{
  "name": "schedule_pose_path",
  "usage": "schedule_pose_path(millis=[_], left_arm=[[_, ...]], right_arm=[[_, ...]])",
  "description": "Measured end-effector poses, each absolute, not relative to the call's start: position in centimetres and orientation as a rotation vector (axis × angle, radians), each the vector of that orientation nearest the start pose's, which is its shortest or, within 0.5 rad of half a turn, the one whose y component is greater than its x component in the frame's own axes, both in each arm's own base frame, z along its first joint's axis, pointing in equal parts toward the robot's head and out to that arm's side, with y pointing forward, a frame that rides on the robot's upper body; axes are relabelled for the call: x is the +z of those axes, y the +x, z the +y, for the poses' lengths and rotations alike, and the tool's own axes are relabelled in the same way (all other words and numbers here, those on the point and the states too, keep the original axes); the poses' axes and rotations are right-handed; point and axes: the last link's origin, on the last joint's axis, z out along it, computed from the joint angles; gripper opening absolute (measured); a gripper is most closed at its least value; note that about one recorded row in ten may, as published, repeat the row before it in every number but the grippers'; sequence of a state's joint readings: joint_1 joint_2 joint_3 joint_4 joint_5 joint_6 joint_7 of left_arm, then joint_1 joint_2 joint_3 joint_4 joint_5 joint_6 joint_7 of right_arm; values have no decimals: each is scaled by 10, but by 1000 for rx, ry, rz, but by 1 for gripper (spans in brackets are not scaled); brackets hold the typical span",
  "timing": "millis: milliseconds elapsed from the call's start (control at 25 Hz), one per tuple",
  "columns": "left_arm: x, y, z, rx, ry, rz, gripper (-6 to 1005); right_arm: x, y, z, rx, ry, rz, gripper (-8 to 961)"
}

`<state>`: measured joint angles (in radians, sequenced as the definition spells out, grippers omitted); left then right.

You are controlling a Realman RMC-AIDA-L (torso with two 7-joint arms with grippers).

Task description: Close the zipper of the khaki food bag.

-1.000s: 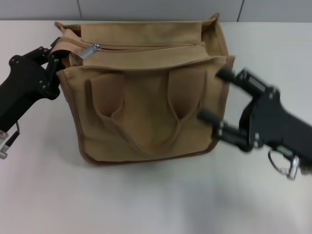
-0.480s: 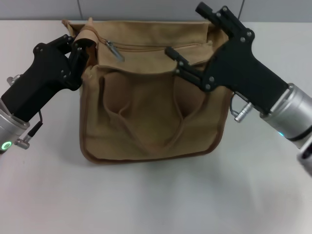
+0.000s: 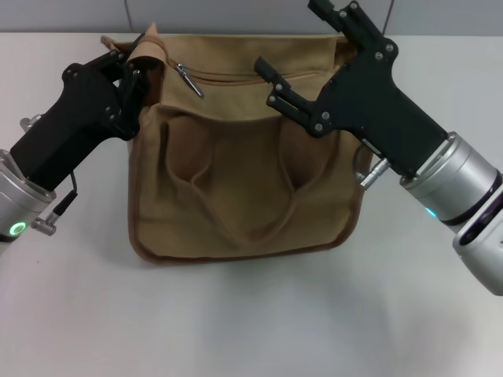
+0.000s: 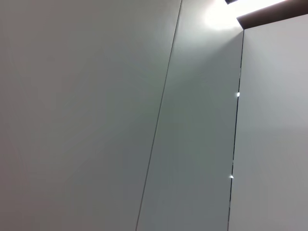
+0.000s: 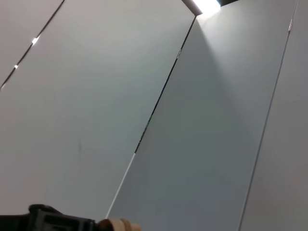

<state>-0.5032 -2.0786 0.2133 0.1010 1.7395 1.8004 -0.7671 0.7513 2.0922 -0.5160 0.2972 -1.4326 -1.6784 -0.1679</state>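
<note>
1. My head camera looks forward and down, close over the white table [image 3: 236,314], taking in the khaki food bag [image 3: 244,157] and both my arms.
2. My left wrist camera faces only grey wall panels [image 4: 96,120].
3. My right wrist camera faces similar panels, with a sliver of khaki fabric and a black part at its edge.

White tabletop [image 3: 236,314], grey panelled wall [image 4: 96,115] (thin dark seams), bright ceiling light [image 5: 207,6]

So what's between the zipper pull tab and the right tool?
In the head view, only closed zipper track on the khaki food bag separates pull tab from right tool.
</note>
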Motion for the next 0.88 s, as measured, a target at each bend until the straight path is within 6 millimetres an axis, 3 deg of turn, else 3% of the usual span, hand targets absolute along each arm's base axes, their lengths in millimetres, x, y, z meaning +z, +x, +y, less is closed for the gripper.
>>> schedule_pose_path(millis=[520, 880], left_arm=[[-6, -243, 297, -1494, -2066, -377, 20], [-10, -236, 299, -1507, -2103, -366, 20]], right_arm=[[-96, 155, 316, 1085, -2107, -328, 802], [-107, 148, 321, 989, -2089, -337, 803]])
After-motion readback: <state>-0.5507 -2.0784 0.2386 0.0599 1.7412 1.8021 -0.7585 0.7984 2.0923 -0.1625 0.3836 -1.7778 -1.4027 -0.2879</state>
